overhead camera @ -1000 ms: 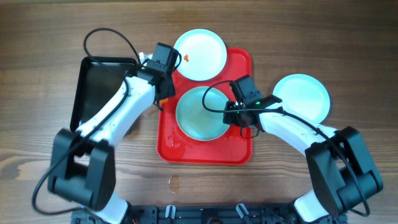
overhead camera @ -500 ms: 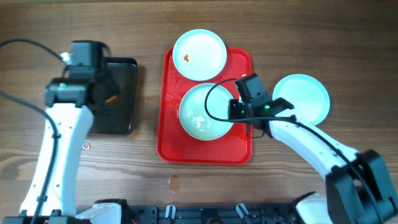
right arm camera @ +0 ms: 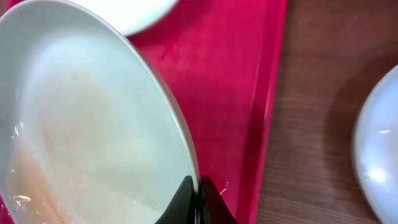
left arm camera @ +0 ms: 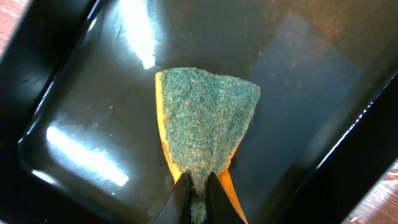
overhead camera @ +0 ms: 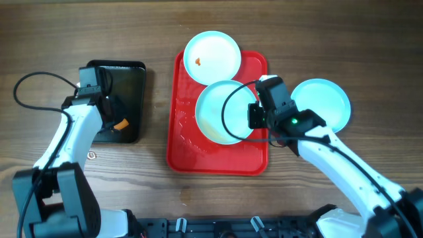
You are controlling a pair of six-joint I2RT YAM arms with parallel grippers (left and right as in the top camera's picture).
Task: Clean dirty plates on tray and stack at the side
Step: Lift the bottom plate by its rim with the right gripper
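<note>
The red tray [overhead camera: 182,142] lies mid-table. My right gripper [overhead camera: 254,118] is shut on the right rim of a pale plate [overhead camera: 221,112], held lifted and tilted over the tray; the wrist view shows it wet [right arm camera: 93,124] above the tray [right arm camera: 230,93]. A second plate [overhead camera: 211,58] with an orange-red speck rests across the tray's far edge. A third plate [overhead camera: 324,102] lies on the table right of the tray, its edge in the right wrist view [right arm camera: 379,155]. My left gripper [left arm camera: 198,186] is shut on a green-and-orange sponge [left arm camera: 205,118], also in the overhead view [overhead camera: 119,124].
A black tray [overhead camera: 129,82] lies left of the red tray; the sponge hangs inside it above its glossy floor [left arm camera: 298,81]. A small wet spot [overhead camera: 185,194] marks the wooden table near the front edge.
My right gripper has lifted the middle plate and carried it right and farther back. My left arm has swung from the red tray to the black tray and lowered the sponge into it.
</note>
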